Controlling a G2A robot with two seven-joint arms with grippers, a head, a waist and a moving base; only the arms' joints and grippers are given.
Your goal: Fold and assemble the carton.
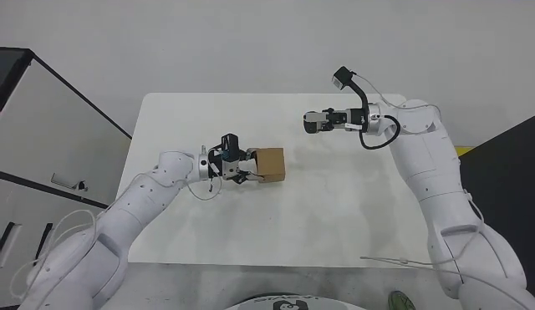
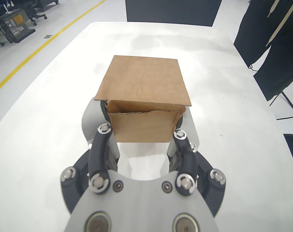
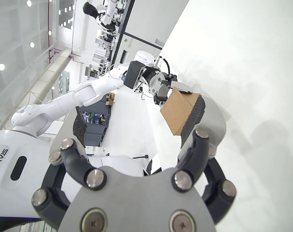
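One small brown cardboard carton (image 1: 270,163) from above, standing near the middle of the white rounded worktop (image 1: 334,218), with the left gripper (image 1: 247,175) against its side. Right gripper (image 1: 308,124) well apart, over the worktop's far half.

From the left wrist: near end of the carton (image 2: 141,80) pinched between the two fingers, top flap folded flat, ragged inner flap edge just beneath it.

From the right wrist: right gripper (image 3: 139,114) with fingers spread wide, carton (image 3: 176,107) beyond them, clasped by the left gripper (image 3: 165,90).
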